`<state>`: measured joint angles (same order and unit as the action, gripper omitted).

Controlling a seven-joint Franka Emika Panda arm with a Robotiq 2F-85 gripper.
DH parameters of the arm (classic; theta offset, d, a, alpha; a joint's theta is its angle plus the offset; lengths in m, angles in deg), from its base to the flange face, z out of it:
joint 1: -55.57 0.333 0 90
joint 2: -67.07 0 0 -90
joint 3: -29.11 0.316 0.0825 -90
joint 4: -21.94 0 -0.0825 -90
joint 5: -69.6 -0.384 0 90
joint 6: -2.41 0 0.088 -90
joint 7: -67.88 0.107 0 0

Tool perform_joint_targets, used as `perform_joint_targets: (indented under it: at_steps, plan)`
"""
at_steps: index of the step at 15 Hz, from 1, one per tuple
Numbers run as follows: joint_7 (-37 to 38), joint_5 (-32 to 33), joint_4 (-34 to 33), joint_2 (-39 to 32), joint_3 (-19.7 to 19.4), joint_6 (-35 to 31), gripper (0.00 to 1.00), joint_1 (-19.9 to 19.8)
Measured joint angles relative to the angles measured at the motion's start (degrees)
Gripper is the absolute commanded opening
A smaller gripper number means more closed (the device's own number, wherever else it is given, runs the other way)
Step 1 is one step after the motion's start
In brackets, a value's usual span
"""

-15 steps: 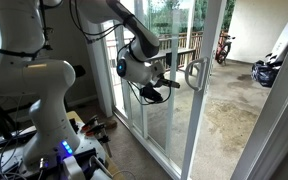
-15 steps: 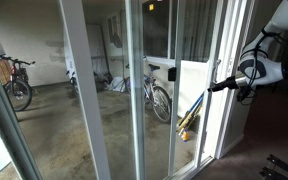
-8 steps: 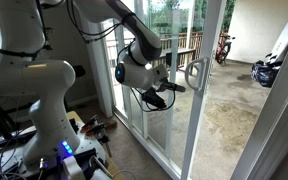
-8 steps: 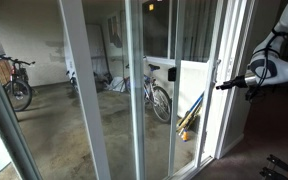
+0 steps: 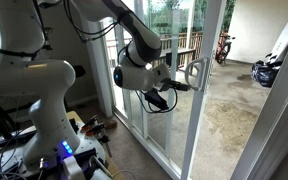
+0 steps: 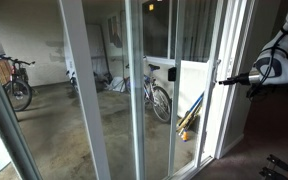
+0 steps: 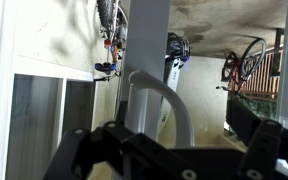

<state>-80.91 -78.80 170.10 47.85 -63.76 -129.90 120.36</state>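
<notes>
Wrist view shows the grey door handle (image 7: 160,100) as a curved bar standing off the pale frame of the sliding glass door (image 7: 144,35). It lies at twelve o'clock from the Robotiq gripper (image 7: 174,152). The gripper's dark fingers (image 7: 82,150) are spread wide along the bottom edge, one toward seven o'clock of the picture and one toward five o'clock. The handle stands in line with the gap between them and nothing is pinched. Whether a finger touches the bar cannot be told from here. In an exterior view the gripper (image 5: 181,86) reaches out level from the white wrist, and the door handle (image 5: 196,74) sits just beside the fingertips at about two o'clock, on the upright edge of the door. At nine o'clock from the gripper stands the bulky white robot base (image 5: 34,85). Beyond the glass, at two o'clock, a bicycle (image 5: 267,70) rests on the concrete patio. In an exterior view taken from inside, the gripper (image 6: 227,80) points toward nine o'clock at the door's edge, where the handle is too small to make out. A bicycle (image 6: 156,98) stands at nine o'clock from the gripper behind the panes. Some long-handled tools (image 6: 191,113) lean at seven o'clock.
</notes>
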Motion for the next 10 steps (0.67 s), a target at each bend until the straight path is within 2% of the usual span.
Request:
perform_joint_targets:
  at_steps: [4, 10]
  plan:
    - [0.0, -0.5, -0.2, 0.0, -0.2, -0.2, 1.00, 2.5]
    - [0.0, -0.5, -1.5, 0.0, -2.7, -0.3, 1.00, 4.5]
